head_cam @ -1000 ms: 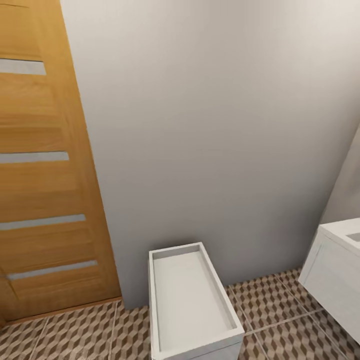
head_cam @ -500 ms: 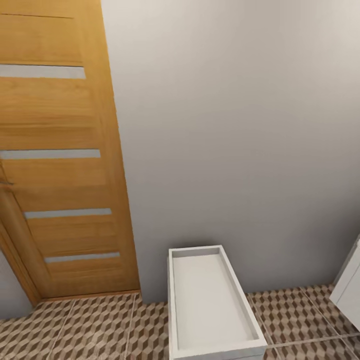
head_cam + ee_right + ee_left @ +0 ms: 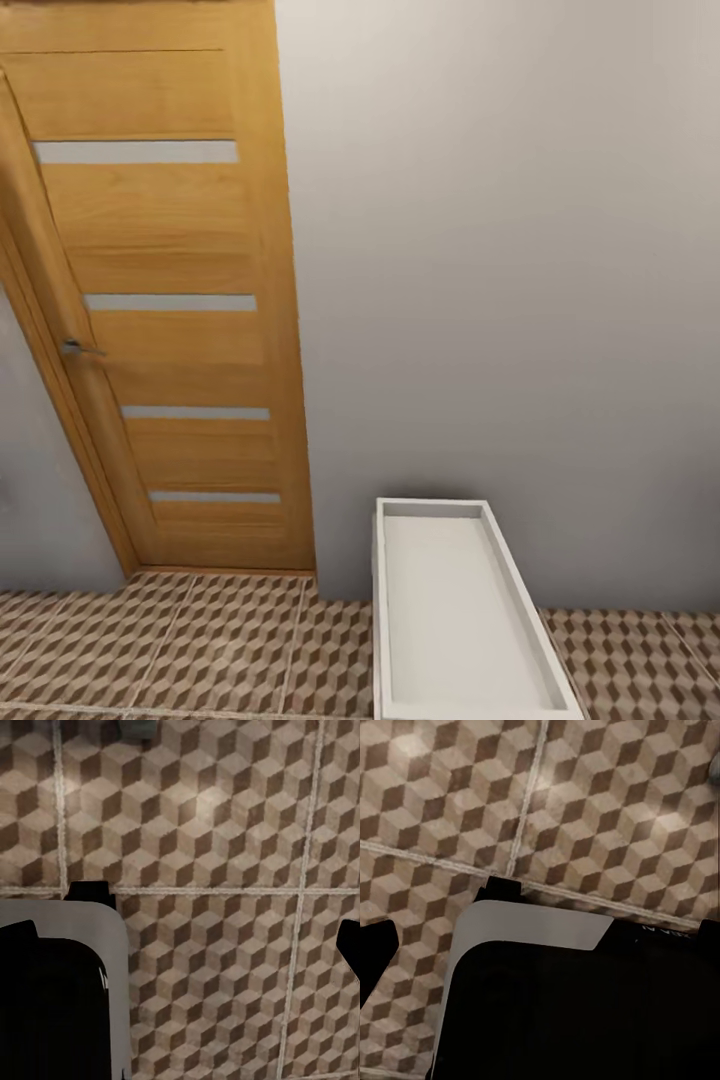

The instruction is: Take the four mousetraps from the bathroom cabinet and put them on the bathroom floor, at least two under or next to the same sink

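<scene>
Bathroom floor (image 3: 230,650) of large square tiles, brown, beige and white cube pattern, pale grout lines, runs along the base of the wall in head view, same tiling (image 3: 585,810) below left wrist, and (image 3: 225,945) below right wrist

door (image 3: 170,300) left, open white box (image 3: 465,610) right — against wall (image 3: 500,280)

left gripper (image 3: 540,926): points down, fingers at 3 and 9 o'clock, spread | right gripper (image 3: 184,911): same, spread
</scene>
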### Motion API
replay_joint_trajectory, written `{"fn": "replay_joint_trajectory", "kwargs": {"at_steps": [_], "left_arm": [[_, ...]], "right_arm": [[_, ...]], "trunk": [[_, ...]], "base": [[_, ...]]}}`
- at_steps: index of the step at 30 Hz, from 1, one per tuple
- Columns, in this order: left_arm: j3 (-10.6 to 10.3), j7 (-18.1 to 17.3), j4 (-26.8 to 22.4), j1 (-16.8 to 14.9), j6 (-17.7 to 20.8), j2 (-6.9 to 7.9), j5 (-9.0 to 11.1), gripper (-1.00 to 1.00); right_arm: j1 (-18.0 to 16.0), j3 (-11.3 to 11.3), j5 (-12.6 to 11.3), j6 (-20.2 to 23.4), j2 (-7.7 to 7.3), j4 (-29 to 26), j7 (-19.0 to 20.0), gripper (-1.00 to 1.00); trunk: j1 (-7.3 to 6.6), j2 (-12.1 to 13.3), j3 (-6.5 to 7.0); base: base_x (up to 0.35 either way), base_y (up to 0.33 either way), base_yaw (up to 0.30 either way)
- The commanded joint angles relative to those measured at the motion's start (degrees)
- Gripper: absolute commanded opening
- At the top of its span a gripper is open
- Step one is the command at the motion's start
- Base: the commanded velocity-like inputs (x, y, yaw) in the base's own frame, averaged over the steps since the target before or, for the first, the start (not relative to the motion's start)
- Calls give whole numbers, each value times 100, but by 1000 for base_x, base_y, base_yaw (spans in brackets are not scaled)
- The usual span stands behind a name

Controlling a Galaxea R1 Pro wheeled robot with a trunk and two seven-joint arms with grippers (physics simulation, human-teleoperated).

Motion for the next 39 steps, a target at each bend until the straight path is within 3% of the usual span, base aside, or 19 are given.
{"fn": "replay_joint_trajectory", "kwargs": {"at_steps": [1,20,39], "left_arm": [[-46,-21,4,-4,-7,-17,61,100],[-38,-10,4,-3,-45,-153,73,100],[-29,5,-4,-4,-50,-156,97,100]], "right_arm": [[-7,33,-7,-32,-1,18,-14,100],[-1,40,7,-24,3,25,9,100],[79,42,323,-23,105,26,78,100]], "trunk": [[0,-4,-6],[0,-4,-6],[0,-4,-6]], "base": [[0,0,284],[0,0,284],[0,0,284]]}}
